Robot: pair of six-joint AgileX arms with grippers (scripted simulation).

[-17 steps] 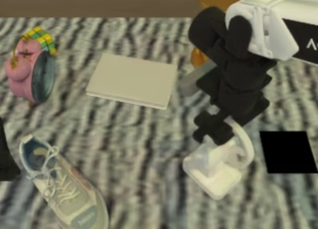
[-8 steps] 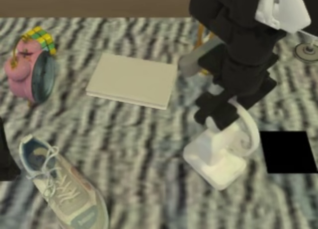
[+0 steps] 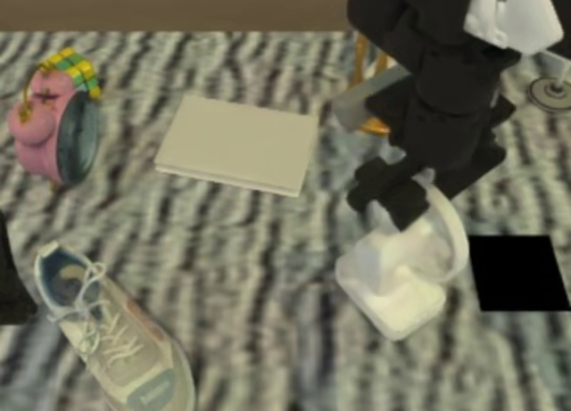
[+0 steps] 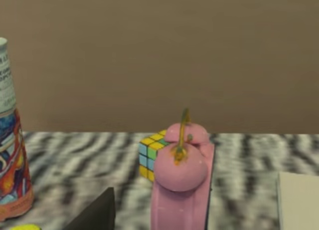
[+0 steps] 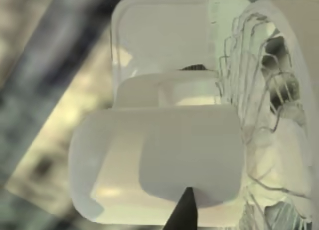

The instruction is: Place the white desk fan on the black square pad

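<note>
Zebra-striped grey table (image 3: 268, 250) under brown backdrop | right gripper (image 3: 399, 201) pinching the small all-white plastic desk fan (image 3: 401, 268) at its neck, likely so the base hangs level | fan just left of the flat matte black square pad (image 3: 519, 273), not on it | left arm parked at the left edge, finger state cannot be told.

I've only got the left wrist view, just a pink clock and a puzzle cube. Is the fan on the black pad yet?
Observer: No. In the top view the white desk fan is held just left of the black square pad, with a gap between them.
Operator: Is an arm on it?
Observer: The right end effector is down over the fan's head.
Operator: Which way is the fan sitting?
Observer: The right wrist view shows its square base below and its cage head to one side.
</note>
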